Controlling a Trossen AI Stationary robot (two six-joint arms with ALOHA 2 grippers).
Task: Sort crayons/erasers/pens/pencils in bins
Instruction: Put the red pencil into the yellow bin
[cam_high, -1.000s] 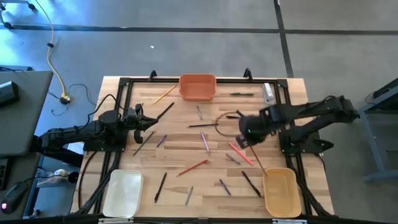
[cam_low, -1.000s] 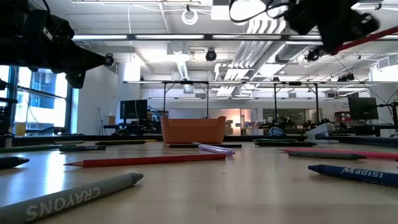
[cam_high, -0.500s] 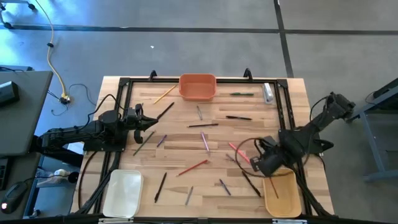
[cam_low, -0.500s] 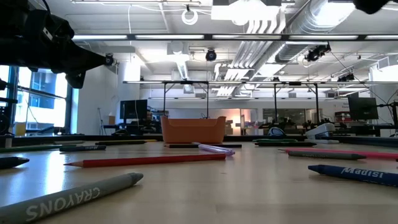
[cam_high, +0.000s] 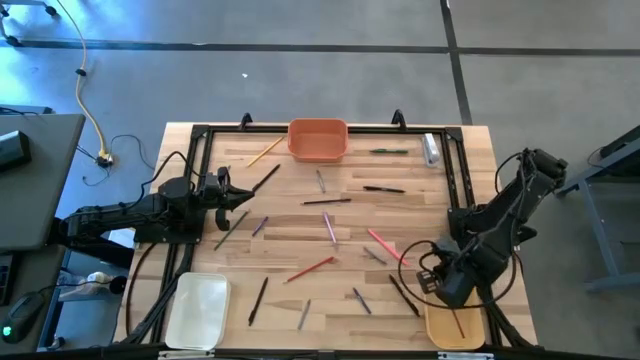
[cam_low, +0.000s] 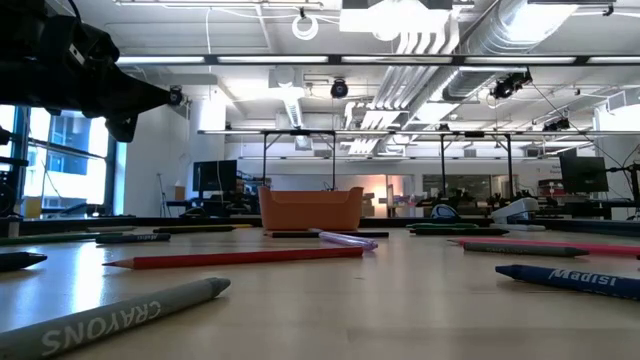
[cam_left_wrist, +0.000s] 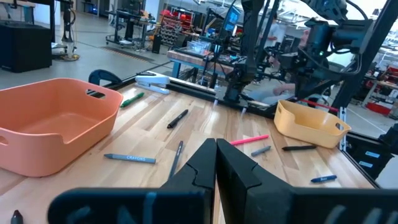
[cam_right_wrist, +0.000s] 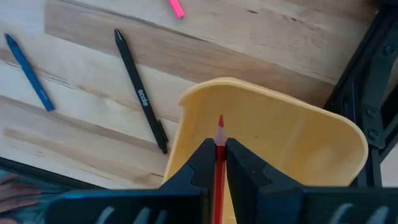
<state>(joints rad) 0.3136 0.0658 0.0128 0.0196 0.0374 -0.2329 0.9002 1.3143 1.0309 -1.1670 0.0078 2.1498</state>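
The tabletop (cam_high: 300, 240) is lying open between its black rails, sticks scattered loosely. 3 bins are sitting at its edges: orange bin (cam_high: 318, 140), white bin (cam_high: 198, 310), tan-yellow bin (cam_right_wrist: 292, 149) directly under the right gripper (cam_right_wrist: 217, 163), whose fingers are pinching 1 red pencil (cam_right_wrist: 219, 155). The left gripper (cam_left_wrist: 215, 163) is resting closed, empty.

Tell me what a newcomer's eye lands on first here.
The right end effector hangs over the tan-yellow bin at the table's near right corner, shut on a red pencil. Many other sticks lie scattered across the wooden table, with an orange bin at the far edge.
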